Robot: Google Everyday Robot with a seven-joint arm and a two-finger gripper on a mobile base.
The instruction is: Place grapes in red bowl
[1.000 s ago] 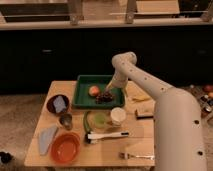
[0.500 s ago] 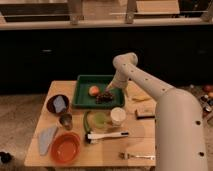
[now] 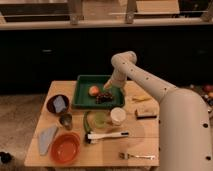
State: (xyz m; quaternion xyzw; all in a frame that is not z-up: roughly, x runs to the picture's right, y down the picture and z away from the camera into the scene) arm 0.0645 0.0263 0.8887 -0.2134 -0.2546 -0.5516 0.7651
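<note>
grapes (image 3: 104,96) just beneath tool (image 3: 108,86)

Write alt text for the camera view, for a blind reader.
A white robot arm reaches over a wooden table, its end effector just above the grapes, which lie in a green tray beside an orange-red fruit. The red bowl sits empty near the table's front edge, well apart from the tray.
</note>
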